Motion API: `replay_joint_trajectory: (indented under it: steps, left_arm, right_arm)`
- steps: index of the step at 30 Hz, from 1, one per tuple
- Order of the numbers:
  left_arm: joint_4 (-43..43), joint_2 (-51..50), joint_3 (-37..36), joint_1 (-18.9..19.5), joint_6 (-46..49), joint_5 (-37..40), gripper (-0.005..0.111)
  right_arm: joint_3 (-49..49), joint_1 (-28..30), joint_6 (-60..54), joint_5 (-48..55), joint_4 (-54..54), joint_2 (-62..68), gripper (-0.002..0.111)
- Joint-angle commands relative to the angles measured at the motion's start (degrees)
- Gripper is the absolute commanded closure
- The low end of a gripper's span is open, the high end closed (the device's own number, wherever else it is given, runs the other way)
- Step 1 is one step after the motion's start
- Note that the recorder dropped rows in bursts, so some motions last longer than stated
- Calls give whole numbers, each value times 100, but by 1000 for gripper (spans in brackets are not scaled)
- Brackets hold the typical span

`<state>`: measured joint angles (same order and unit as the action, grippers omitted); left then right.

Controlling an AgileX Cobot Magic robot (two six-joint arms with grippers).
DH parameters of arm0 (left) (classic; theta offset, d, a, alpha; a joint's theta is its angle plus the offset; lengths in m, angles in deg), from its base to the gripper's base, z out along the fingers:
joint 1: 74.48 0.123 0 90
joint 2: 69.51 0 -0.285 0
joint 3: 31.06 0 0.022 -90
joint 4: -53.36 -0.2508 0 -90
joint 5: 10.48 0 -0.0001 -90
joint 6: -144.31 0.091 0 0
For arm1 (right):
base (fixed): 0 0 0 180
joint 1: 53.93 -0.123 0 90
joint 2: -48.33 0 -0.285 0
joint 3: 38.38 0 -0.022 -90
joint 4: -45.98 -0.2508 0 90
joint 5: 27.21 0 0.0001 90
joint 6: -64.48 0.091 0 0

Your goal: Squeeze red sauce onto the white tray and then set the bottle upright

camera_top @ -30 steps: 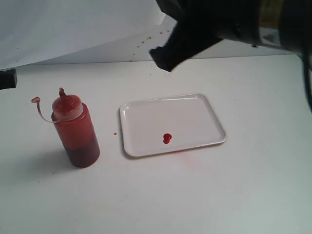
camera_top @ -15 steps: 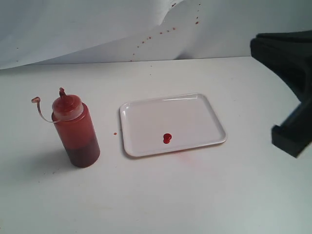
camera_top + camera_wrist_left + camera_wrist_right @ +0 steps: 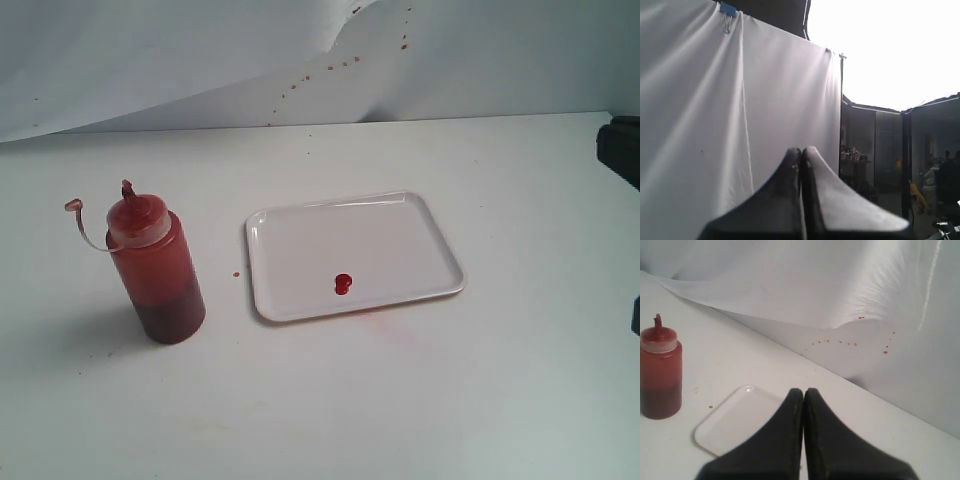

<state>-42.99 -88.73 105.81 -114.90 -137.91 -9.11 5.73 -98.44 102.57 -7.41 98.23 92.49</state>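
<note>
The bottle (image 3: 156, 269) stands upright on the table's left side, its cap dangling from a tether; the right wrist view also shows the bottle (image 3: 660, 375) upright. The white tray (image 3: 400, 225) lies flat at the middle with a small blob of red sauce (image 3: 343, 284) near its front edge. My right gripper (image 3: 803, 392) is shut and empty, hovering off to the tray's (image 3: 735, 417) right side; only a dark piece of that arm (image 3: 622, 150) shows at the exterior view's right edge. My left gripper (image 3: 801, 151) is shut and empty, pointing at a white curtain away from the table.
A white backdrop sheet (image 3: 200, 60) hangs behind the table, flecked with red specks (image 3: 330, 68). A tiny red drop (image 3: 236, 274) lies on the table between bottle and tray, and a faint pink smear (image 3: 385, 320) sits in front of the tray.
The right arm swung from above the tray's back out to the right edge of the exterior view. A dark bit of the left arm at the left edge has gone. Bottle and tray stayed put.
</note>
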Motion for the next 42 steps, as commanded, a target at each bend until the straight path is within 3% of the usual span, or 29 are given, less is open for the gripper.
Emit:
replay_joint_trajectory:
  steps: [1, 13, 15, 22, 26, 31, 35, 38, 39, 41, 42]
  left_arm:
    - [-16, 240, -4, -21, 41, -10, 106]
    - [-327, 489, -4, 128, 95, -26, 106]
    - [-327, 697, -63, 436, 54, -218, 106]
    - [-215, 1144, -305, 2075, -318, -1002, 106]
    - [403, 1144, -319, 2660, -430, -1043, 106]
    - [908, 1144, -319, 3021, -430, -1184, 106]
    - [748, 1144, -380, 3053, -393, -1506, 106]
    - [868, 1144, -667, 3053, -295, -1316, 106]
    - [1343, 1144, -846, 3053, 162, -1209, 106]
    - [3640, 1144, -1294, 3043, 2097, -814, 106]
    - [5086, 1144, -1518, 3043, 3541, -609, 106]
  right_arm:
    - [28, -7, 29, 41, -43, -15, 108]
    - [28, -7, 29, 41, -43, -15, 108]
    - [28, -7, 29, 41, -43, -15, 108]
    - [28, -7, 29, 41, -77, -15, 108]
    - [28, -7, 29, -25, -101, -15, 108]
    - [28, -7, 29, -25, -101, -15, 108]
    - [28, -7, 29, -25, -101, -15, 108]
    - [28, -7, 29, -25, -101, -15, 108]
    - [28, -7, 29, -25, -101, -15, 108]
    - [28, -7, 29, -25, -101, -15, 108]
    - [28, -7, 29, -25, -101, -15, 108]
